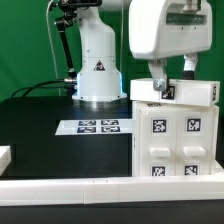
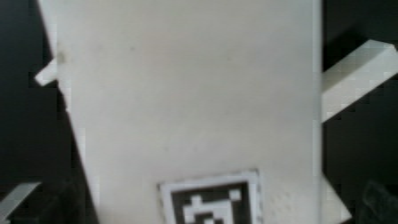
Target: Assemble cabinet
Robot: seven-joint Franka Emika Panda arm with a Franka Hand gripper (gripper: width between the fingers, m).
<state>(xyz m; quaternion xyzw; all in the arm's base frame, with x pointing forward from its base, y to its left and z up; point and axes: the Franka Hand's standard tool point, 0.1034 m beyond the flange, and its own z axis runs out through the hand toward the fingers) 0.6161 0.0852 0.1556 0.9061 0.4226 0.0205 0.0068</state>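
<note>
The white cabinet body [image 1: 172, 140] stands at the exterior view's right, its front showing several black-and-white tags and small drawer blocks [image 1: 160, 160]. The white top slab [image 1: 185, 93] lies across the body's top, slightly askew. My gripper [image 1: 160, 84] comes down from above and is open around the slab at its left end. In the wrist view the slab [image 2: 187, 100] fills most of the picture, with one tag [image 2: 214, 205] on it. My fingertips are hardly visible there.
The marker board [image 1: 97, 126] lies flat on the black table in the middle. The white robot base [image 1: 98, 60] stands behind it. A low white wall [image 1: 90, 188] runs along the front edge, and a white block [image 1: 4, 155] sits at the left.
</note>
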